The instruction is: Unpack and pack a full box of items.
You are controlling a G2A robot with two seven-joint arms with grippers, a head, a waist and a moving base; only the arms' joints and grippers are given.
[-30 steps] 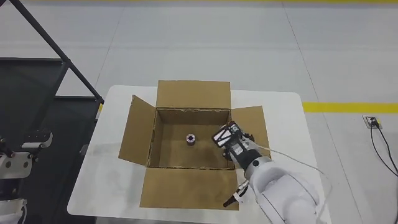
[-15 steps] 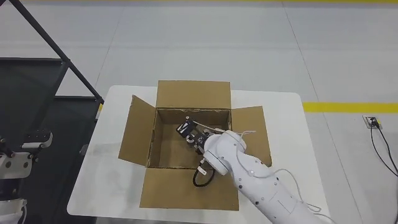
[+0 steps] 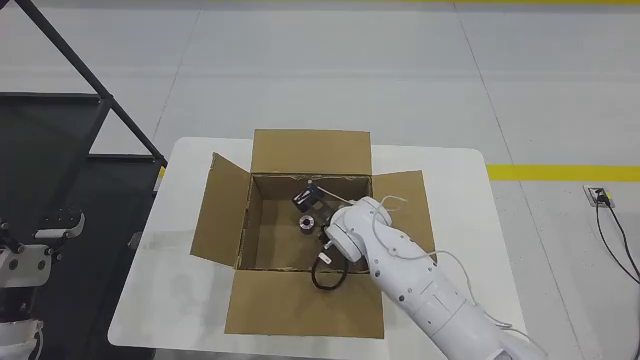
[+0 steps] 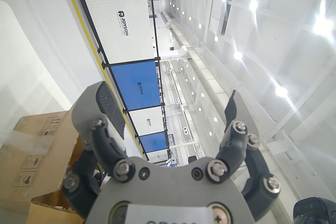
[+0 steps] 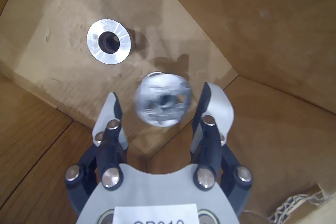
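Right gripper point(image 5: 160, 89) spread (in box point(image 5: 262, 25)), part point(image 5: 162, 104) between

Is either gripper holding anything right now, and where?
Nothing. The right gripper is open, a blurred metal part loose between its jaws; the left gripper is open too.

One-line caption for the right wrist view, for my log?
Right gripper, jaws open, inside the cardboard box: a blurred metal piece between them, a metal ring on the box floor.

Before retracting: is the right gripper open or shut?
Open. The right gripper has its fingers spread, and the metal part between them touches neither.
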